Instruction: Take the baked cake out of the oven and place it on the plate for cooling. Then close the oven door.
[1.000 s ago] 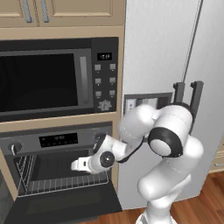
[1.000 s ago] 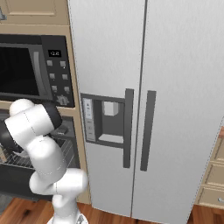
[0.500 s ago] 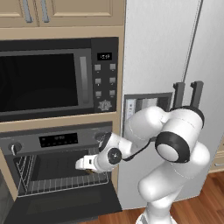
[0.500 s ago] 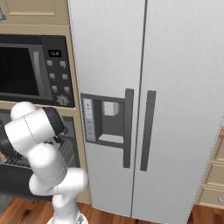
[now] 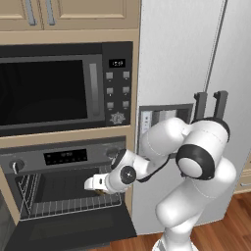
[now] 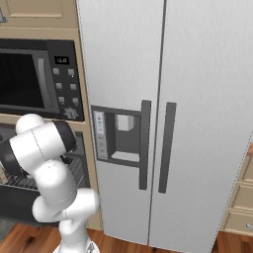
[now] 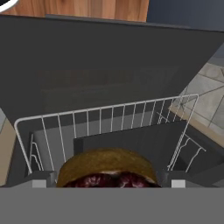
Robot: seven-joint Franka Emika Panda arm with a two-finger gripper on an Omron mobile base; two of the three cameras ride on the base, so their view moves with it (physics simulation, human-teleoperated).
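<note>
Brown and dark red, the baked cake is sitting at 6 o'clock in my hand view, right between my two finger tips, which are standing wide apart on either side of it without clearly pressing on it. My gripper is spread nearly as wide as it goes, and I cannot tell whether the tips are touching the cake. In the left base view a sliver of the cake is peeking out under my hand on the wire rack.

Compared with a second ago, my forearm is reaching slightly less deep into the oven, and my elbow and shoulder are swinging further toward 3 o'clock in the left base view; my wrist is sitting slightly higher over the rack. The base cameras are framing the same scene as before.

The oven door is lying folded down flat at 6 to 7 o'clock in the left base view, dark and bare. In my hand view the door is spreading across 12 o'clock, beyond the rack's front edge. The grey control strip is running above the cavity, with a knob at its 9 o'clock end. Above it the black microwave is sitting under tan cabinets. A tall grey refrigerator is standing at 3 o'clock, over a wooden floor.
</note>
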